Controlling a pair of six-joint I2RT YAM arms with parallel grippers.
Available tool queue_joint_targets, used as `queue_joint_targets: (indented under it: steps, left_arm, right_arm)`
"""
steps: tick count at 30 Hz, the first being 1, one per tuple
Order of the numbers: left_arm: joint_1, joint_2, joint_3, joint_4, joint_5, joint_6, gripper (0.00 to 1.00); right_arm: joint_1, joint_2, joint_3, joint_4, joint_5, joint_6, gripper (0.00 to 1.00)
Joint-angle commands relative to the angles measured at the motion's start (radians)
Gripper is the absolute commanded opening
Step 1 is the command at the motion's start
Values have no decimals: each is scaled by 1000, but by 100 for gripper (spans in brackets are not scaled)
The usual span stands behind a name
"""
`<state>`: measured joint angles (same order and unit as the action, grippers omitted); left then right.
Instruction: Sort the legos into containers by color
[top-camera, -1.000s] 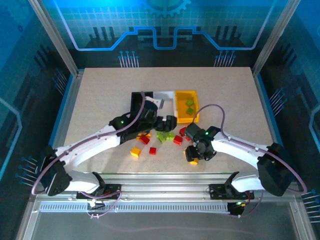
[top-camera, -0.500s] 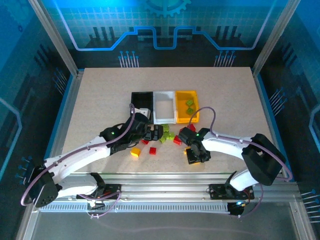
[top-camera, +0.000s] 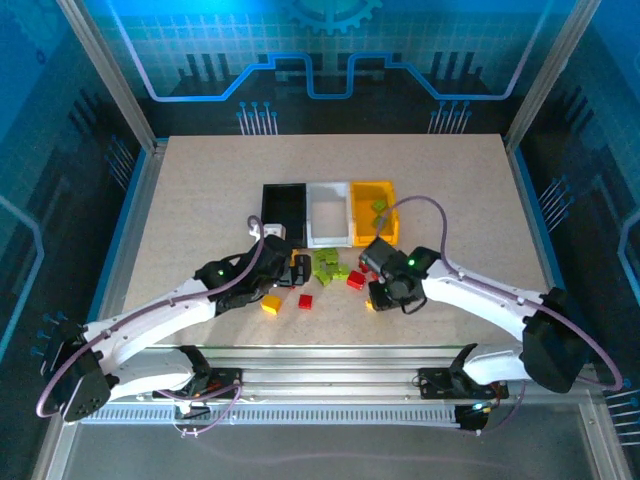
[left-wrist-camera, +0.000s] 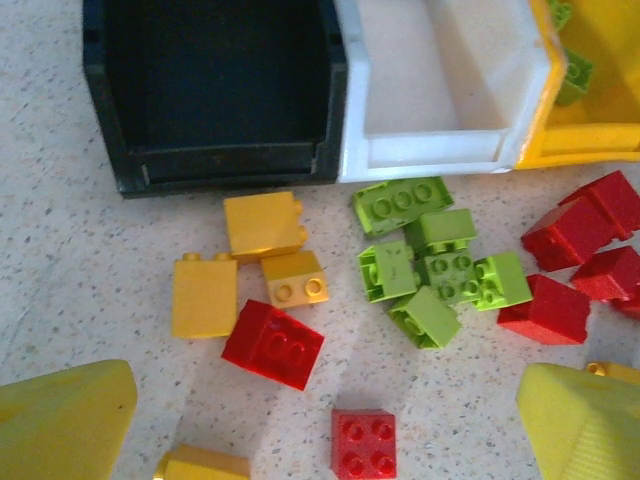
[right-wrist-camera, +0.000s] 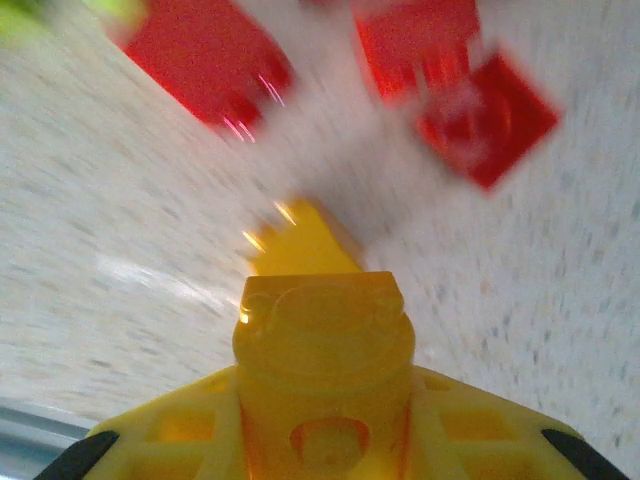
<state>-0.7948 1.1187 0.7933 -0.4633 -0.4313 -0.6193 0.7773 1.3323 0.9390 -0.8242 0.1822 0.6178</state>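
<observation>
While the right gripper (top-camera: 384, 297) sits clenched on a yellow-orange brick (right-wrist-camera: 325, 335), which is sharp against the smeared desk (top-camera: 200, 200), blurred red bricks (right-wrist-camera: 455, 95) lie just beyond it. The left gripper (left-wrist-camera: 325, 385) is released, its jaws spread wide over the loose pile and grasping nothing.

Left wrist view, near to far:
- a lone red brick (left-wrist-camera: 363, 443), then a tilted red brick (left-wrist-camera: 272, 343)
- yellow bricks (left-wrist-camera: 262, 225) to the left
- a tight green cluster (left-wrist-camera: 435, 265)
- a red group (left-wrist-camera: 560, 235) to the right

Behind the pile the black bin (left-wrist-camera: 230, 165), white bin (left-wrist-camera: 430, 150) and yellow bin (left-wrist-camera: 590, 145) stand side by side. Green bricks (top-camera: 379, 210) lie in the yellow one. The top view shows both arms converging in front of the row.
</observation>
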Motion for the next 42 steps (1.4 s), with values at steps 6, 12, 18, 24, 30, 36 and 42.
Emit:
queue_joint_targets:
  steps: [6,12,18,24,30,36,42]
  left_arm:
    - [7,-55,-28,-77,-20,-53,99]
    - [21,-128,-62,-144,12,-96,99]
    - [40,-139,-79,-197,24,-127,99]
    - [44,-131,-105,-188,51,-127,99]
    - [48,-81,-114,-146,137,-89,99]
    - [47,18,-135,-169,212,-105,96]
    - [48,142,-144,-105,209,-80,87]
  right_arm:
    - [-87,322,489,98,-1,-122,26]
    - [-115,651,845,42,35,-116,27]
    - [-121,885,1050,-45,128,-62,34]
    - [-128,884,1050,-12,99,-66,54]
    - [-104,742,941,54,85,-86,62]
    - [-68,546,680,155,76,-71,62]
    - [-61,422,503,221,46,-33,61]
